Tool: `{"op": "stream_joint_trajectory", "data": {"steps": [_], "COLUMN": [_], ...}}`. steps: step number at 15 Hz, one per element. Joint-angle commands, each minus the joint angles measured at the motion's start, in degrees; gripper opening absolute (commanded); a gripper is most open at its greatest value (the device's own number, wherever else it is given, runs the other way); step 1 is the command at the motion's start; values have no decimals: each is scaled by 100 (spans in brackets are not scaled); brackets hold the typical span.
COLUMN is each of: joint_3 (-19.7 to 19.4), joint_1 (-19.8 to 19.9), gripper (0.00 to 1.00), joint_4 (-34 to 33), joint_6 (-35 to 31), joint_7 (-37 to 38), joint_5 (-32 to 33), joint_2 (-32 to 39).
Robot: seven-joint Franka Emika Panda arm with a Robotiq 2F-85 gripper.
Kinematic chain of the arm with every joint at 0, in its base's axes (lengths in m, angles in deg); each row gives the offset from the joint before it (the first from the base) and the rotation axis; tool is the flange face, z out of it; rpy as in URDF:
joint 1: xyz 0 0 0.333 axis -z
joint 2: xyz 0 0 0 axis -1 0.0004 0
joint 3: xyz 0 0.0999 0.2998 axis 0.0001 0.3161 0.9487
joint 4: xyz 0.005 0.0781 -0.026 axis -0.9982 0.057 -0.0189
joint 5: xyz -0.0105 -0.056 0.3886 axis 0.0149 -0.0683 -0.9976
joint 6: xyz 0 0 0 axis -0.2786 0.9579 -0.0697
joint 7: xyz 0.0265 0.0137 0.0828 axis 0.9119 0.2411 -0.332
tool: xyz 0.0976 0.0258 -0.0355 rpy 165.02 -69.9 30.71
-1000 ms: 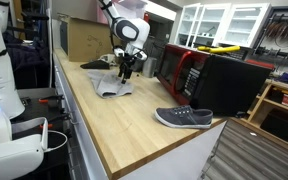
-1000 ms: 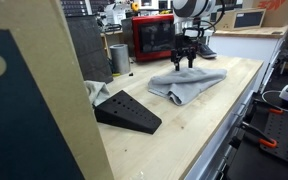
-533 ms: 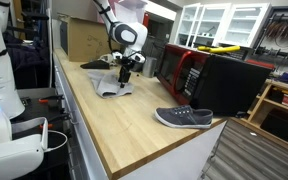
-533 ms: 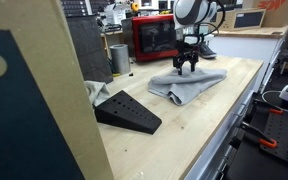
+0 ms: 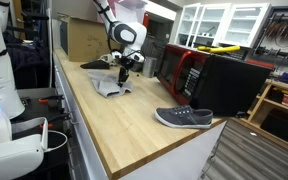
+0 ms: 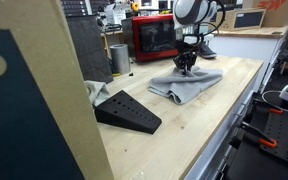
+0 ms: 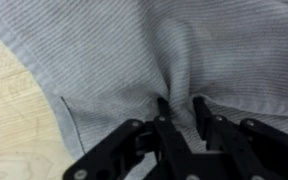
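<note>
A crumpled grey cloth [image 5: 112, 87] [image 6: 189, 86] lies on the wooden table [image 5: 114, 135] [image 6: 184, 130]. My gripper [image 5: 123, 72] [image 6: 185, 66] points straight down and presses into the cloth's right part in exterior view 1, its far part in exterior view 2. In the wrist view the gripper [image 7: 181, 108] has its two black fingers [image 7: 162, 108] closed in on a raised fold of the grey cloth [image 7: 104, 50], which bunches up between them. Bare wood shows at the left of that view.
A grey shoe [image 5: 184, 118] lies near the table's end. A black wedge [image 6: 127, 111] sits in front of the cloth, and a metal cup [image 6: 119, 57] and a red microwave [image 6: 154, 38] [image 5: 177, 68] stand behind. A cardboard box [image 5: 84, 38] stands at the back.
The gripper has come down onto the cloth and its fingers have drawn together, pinching up a fold. The cloth is bunched a little more under it.
</note>
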Motion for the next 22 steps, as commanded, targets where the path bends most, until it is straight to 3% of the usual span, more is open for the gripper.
{"op": "stream_joint_trajectory", "data": {"steps": [1, 2, 3, 5, 8, 9, 10, 11, 13, 14, 22], "joint_3": [-18, -20, -22, -20, -3, 12, 22, 32, 40, 46, 58], "joint_1": [-63, -82, -105, -150, -214, -222, -229, -234, -251, -252, -217], "gripper": [1, 8, 36, 38, 60, 17, 21, 19, 3, 0, 2], "joint_4": [135, 153, 171, 197, 215, 212, 209, 210, 206, 203, 206], "joint_6": [-53, -59, -59, -64, -68, -36, -29, -19, 5, 13, 25], "joint_7": [179, 184, 181, 185, 202, 178, 178, 169, 163, 154, 161], "joint_5": [146, 204, 292, 504, 786, 827, 860, 859, 863, 857, 796], "joint_2": [-201, -248, -293, -358, -436, -452, -460, -471, -477, -477, -839]}}
